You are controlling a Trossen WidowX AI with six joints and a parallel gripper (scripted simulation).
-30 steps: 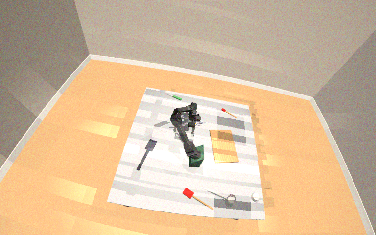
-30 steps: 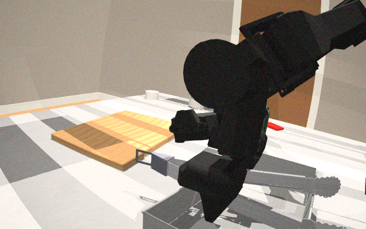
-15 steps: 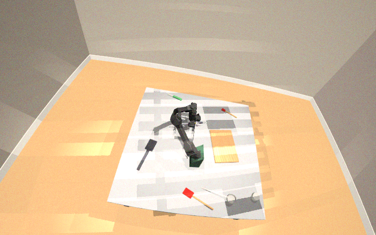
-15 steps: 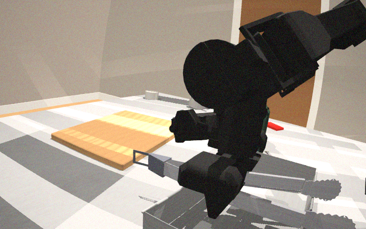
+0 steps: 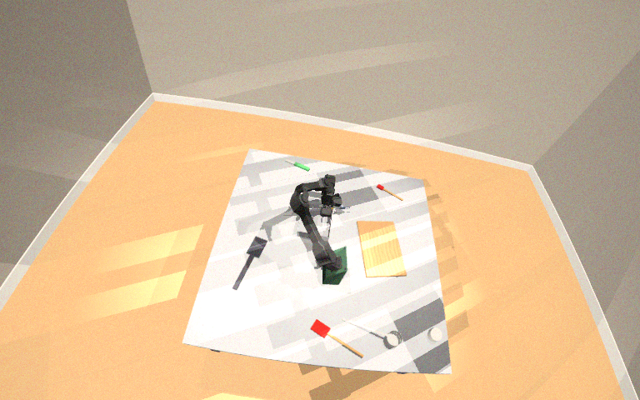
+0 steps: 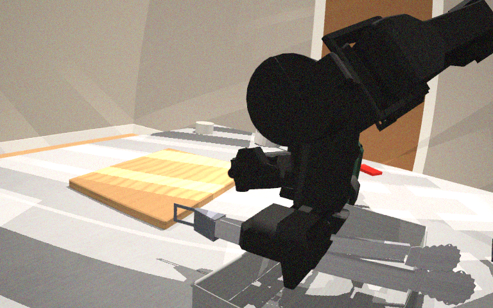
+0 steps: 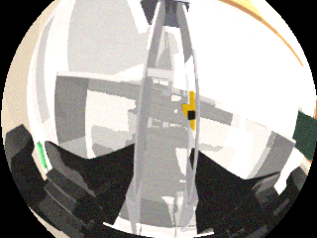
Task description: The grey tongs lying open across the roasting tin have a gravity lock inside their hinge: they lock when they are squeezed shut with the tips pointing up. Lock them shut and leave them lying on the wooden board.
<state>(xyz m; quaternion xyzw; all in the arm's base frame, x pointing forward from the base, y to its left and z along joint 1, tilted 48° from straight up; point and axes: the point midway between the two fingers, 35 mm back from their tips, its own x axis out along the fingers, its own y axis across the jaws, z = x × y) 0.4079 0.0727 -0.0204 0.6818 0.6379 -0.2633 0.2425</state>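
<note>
The grey tongs (image 6: 374, 246) (image 7: 170, 15) lie roughly level across the roasting tin (image 6: 381, 219) (image 7: 99, 77), with the hinge and pull ring past one rim and the scalloped tips at the opposite end. A yellow piece (image 7: 192, 111) shows beside one arm. My gripper (image 5: 332, 208) (image 6: 314, 250) (image 7: 168, 149) is down at the tin, its fingers against the outer sides of both arms. It is shut on the tongs, whose arms stand a small gap apart. The near finger hides part of the arms in the exterior view. The wooden board (image 5: 382, 250) (image 6: 145, 181) lies beside the tin, with nothing on it.
A dark green block (image 5: 333, 277) stands at the arm's base. A black spatula (image 5: 257, 247), a green-handled tool (image 5: 302, 166), a small red brush (image 5: 380, 187), a red-headed spatula (image 5: 321, 327), a round strainer (image 5: 392, 339) and a white cup (image 5: 435, 334) (image 6: 204, 128) lie around the table.
</note>
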